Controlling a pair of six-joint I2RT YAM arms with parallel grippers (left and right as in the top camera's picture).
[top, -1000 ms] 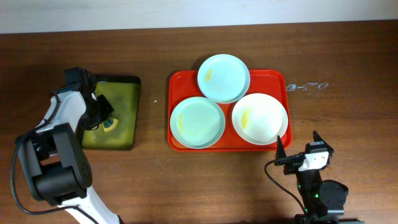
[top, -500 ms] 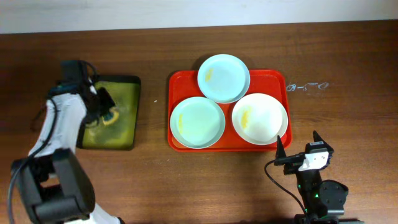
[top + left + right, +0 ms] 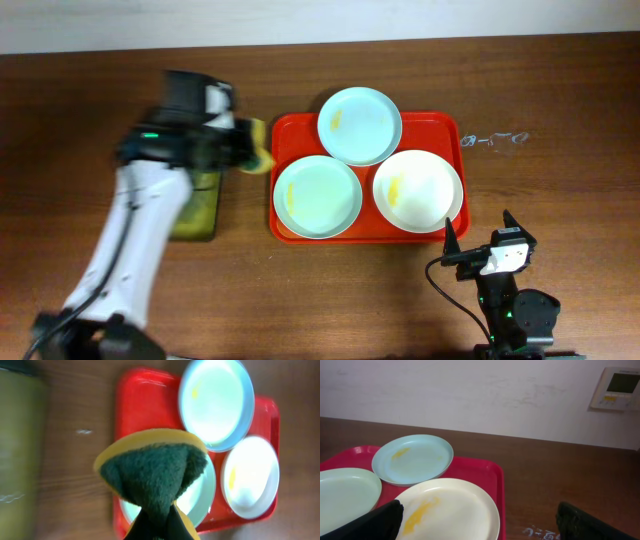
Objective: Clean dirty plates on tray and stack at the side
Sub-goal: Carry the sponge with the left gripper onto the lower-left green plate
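Observation:
The red tray (image 3: 284,132) holds three plates: a mint-blue plate (image 3: 360,125) at the back with a yellow smear, a mint-blue plate (image 3: 317,196) at front left, and a creamy white plate (image 3: 418,190) at front right with a yellow smear. My left gripper (image 3: 252,148) is shut on a yellow-and-green sponge (image 3: 155,472), held above the tray's left edge. In the left wrist view the sponge hides part of the front-left plate (image 3: 200,497). My right gripper (image 3: 478,240) is open and empty, near the table's front, just in front of the white plate (image 3: 447,510).
A black tray with yellow-green liquid (image 3: 200,205) lies left of the red tray, partly under my left arm. Faint chalk marks (image 3: 495,140) sit on the wooden table to the right of the red tray.
My left gripper has lifted the sponge out of the black tray and swung right to the red tray's left edge. The right arm has not moved.

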